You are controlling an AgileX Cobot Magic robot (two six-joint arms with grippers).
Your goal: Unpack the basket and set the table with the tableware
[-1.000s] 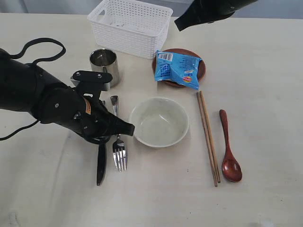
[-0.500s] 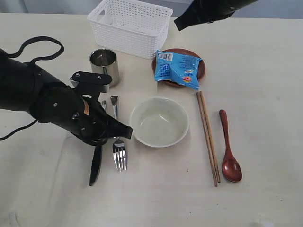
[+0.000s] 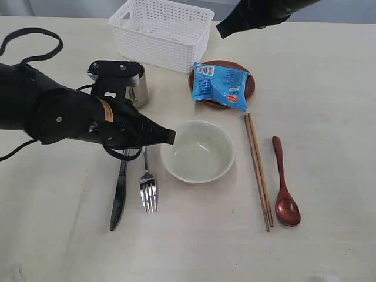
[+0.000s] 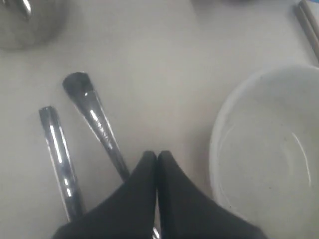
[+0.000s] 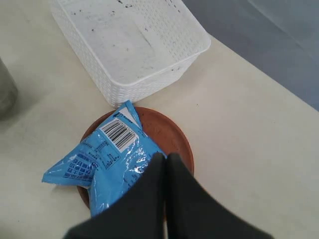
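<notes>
Now, left gripper point(image 3: 170, 137): clenched, empty, just left of bowl point(image 3: 198, 151).
Right gripper point(image 3: 220, 29): clenched, empty, well beyond bowl.
Fork point(image 3: 148, 188), knife point(image 3: 119, 194): left of bowl.
Chopsticks point(image 3: 257, 170), spoon point(image 3: 282, 182): right of bowl.
Basket point(image 3: 161, 32): beyond bowl.

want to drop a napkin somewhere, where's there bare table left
Bare tabletop lies right of the red-brown wooden spoon, and along the exterior view's bottom edge below the steel fork and cream bowl. Crowded: the steel mug, white lattice basket and brown round plate cluster, with the left arm beside the mug.
</notes>
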